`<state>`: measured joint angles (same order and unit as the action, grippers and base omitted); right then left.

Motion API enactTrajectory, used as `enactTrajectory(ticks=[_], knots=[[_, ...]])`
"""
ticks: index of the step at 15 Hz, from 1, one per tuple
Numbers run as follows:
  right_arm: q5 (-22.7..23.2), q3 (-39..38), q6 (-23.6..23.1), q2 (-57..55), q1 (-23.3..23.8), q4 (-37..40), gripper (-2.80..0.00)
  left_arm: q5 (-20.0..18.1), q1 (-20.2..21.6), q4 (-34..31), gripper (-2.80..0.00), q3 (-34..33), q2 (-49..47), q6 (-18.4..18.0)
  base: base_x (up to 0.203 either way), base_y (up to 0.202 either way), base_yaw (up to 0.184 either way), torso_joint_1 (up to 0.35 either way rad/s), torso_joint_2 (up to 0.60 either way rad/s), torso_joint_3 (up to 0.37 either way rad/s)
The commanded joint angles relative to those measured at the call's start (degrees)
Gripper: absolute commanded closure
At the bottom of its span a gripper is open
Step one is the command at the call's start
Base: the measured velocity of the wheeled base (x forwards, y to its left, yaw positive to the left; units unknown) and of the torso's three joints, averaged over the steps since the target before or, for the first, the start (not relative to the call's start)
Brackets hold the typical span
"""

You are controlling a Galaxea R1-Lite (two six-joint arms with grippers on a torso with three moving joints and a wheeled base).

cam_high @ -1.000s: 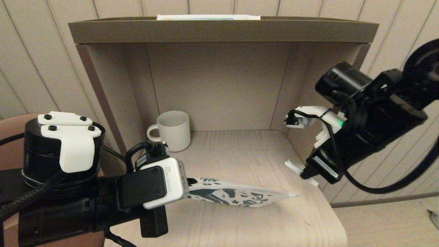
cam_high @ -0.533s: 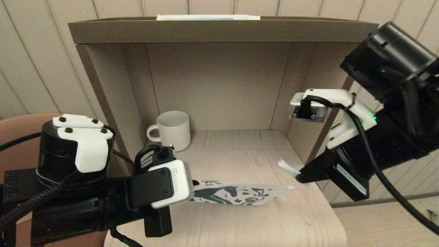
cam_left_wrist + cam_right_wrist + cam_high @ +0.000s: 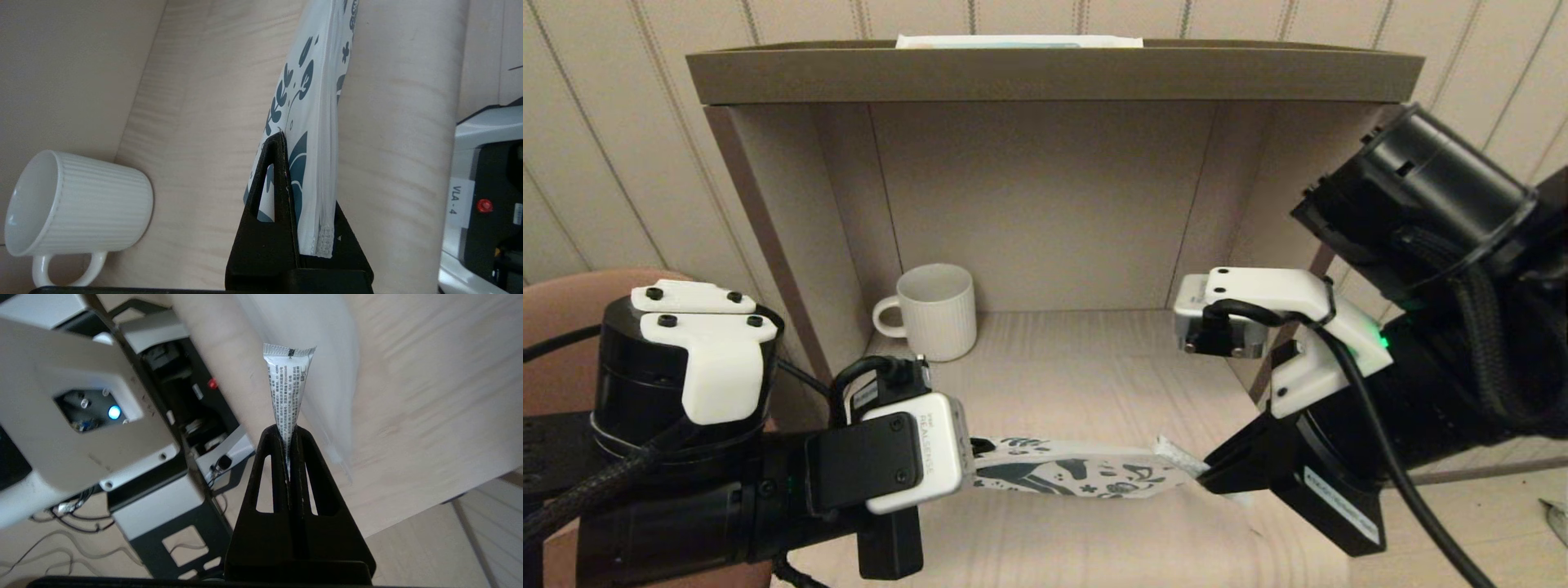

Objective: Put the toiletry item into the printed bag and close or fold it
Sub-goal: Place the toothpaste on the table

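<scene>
The printed bag [image 3: 1078,478] hangs edge-up just above the shelf board, white with dark teal prints. My left gripper [image 3: 978,451] is shut on its left end; in the left wrist view the gripper [image 3: 310,175] pinches the bag [image 3: 314,122] by its zip corner. My right gripper [image 3: 1205,475] is shut on the toiletry item [image 3: 1174,453], a slim white tube. In the right wrist view the tube [image 3: 290,384] sticks out of the gripper [image 3: 288,433], crimped end foremost. That end meets the bag's right tip; whether it is inside I cannot tell.
A ribbed white mug [image 3: 935,310] stands at the back left of the shelf board [image 3: 1094,359]. The niche's side walls [image 3: 1233,237] and top panel [image 3: 1054,73] close it in. The board's front edge runs below the bag.
My right gripper has come up and to the left with the tube, from beside the right wall to the bag's right tip. The left gripper and bag shifted only slightly.
</scene>
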<state>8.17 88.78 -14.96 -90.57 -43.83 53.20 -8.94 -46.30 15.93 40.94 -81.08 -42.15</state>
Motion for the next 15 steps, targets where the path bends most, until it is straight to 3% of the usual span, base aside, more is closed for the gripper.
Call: enactTrajectory(ticks=[1, 3, 6, 10, 15], knots=[[1.3, -1.6, -0.3, 2.2, 0.0, 0.4, 0.00, 0.3, 0.0, 0.9, 0.00, -1.5, 1.3, -0.8, 0.000, 0.000, 0.000, 0.000, 0.00, 0.000], [1.9, -2.1, -0.4, 4.8, 0.2, 0.7, 0.00, 4.2, 0.1, 5.6, 0.00, -1.4, 0.7, -3.7, 0.000, 0.000, 0.000, 0.000, 0.00, 0.000], [2.9, -1.2, 0.3, 5.8, 0.1, 0.6, 0.00, 10.5, 0.0, 7.5, 0.00, 1.1, 0.2, -7.6, 0.000, 0.000, 0.000, 0.000, 0.00, 0.000], [9.8, 0.0, 4.1, 4.7, 0.8, -0.1, 0.00, 14.0, -0.4, 12.1, 0.00, -2.1, 0.4, -10.9, 0.000, 0.000, 0.000, 0.000, 0.00, 0.000], [9.8, 5.1, 14.0, -4.2, 2.4, 0.4, 0.00, 14.8, -1.1, 31.1, 0.00, -6.6, -4.6, -18.3, 0.000, 0.000, 0.000, 0.000, 0.00, 0.000]])
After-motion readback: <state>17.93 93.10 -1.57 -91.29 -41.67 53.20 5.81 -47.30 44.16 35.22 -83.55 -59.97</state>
